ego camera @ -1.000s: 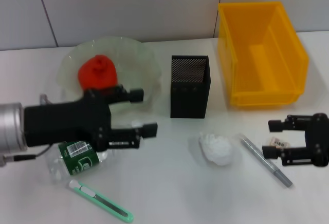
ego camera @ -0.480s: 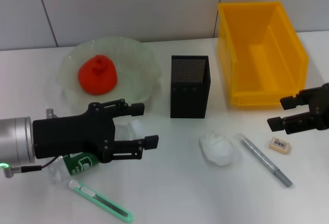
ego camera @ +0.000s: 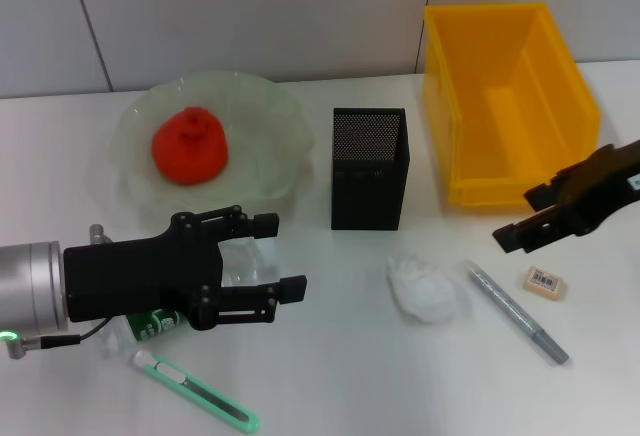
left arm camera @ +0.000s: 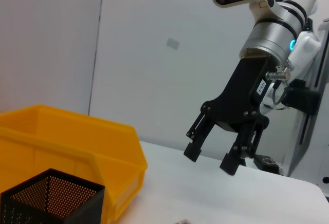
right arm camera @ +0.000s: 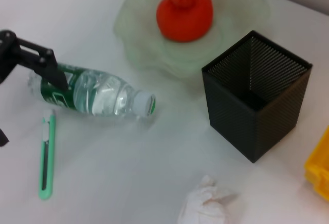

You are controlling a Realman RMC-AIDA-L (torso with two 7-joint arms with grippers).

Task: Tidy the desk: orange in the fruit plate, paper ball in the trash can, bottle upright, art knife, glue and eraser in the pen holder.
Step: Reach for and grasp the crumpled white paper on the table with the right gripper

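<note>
The orange [ego camera: 188, 146] lies in the glass fruit plate [ego camera: 262, 116]. The bottle [ego camera: 152, 323] lies on its side, cap [right arm camera: 143, 104] toward the black mesh pen holder [ego camera: 368, 168]. My left gripper [ego camera: 278, 254] hangs open over the bottle, jaws on either side of its clear part. The green art knife [ego camera: 195, 391] lies in front of the bottle. The white paper ball [ego camera: 425, 289], the slim grey glue stick [ego camera: 518, 311] and the eraser [ego camera: 545, 282] rest on the table. My right gripper [ego camera: 520, 218] is open and empty, above and left of the eraser.
The yellow bin [ego camera: 500, 191] serving as trash can stands at the back right, just behind the right gripper. The pen holder [right arm camera: 257, 108] stands between plate and bin. The wall runs close behind them.
My right gripper has swung left toward the bin's front. The left gripper has shifted slightly nearer over the bottle.
</note>
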